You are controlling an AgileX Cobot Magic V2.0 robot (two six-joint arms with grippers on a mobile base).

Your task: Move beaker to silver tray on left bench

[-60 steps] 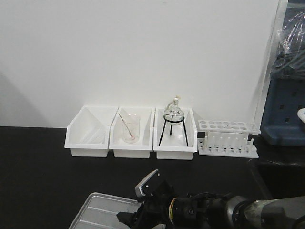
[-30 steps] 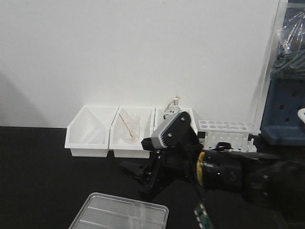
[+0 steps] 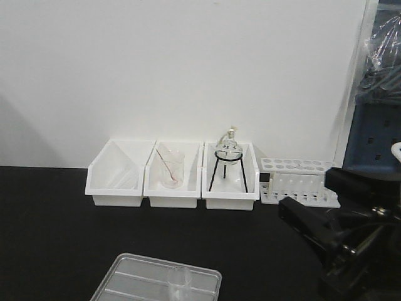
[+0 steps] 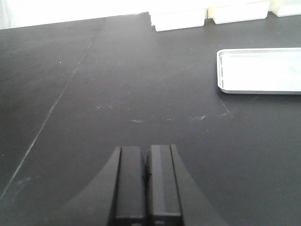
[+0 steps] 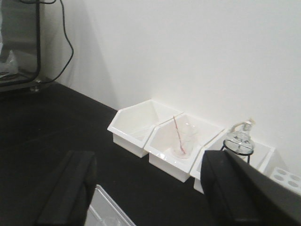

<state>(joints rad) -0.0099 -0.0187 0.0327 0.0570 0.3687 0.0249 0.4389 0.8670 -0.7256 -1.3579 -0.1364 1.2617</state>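
Right gripper (image 5: 146,188) wide open, empty, raised above bench (image 3: 56,238). Left gripper (image 4: 146,186) clenched, empty (fingers pressed together). Beaker (image 3: 179,283) upright in tray (image 3: 135,276), apart from both.

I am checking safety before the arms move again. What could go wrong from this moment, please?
1. The beaker stands upright, unheld, in the silver tray near the front of the bench; a low sweep by the open right gripper might tip it.
2. The right arm's bulk is well clear of the test tube rack but could bump it if lowered toward it.
3. The shut left gripper is still and clear of the bench but may scrape it if lowered too far.
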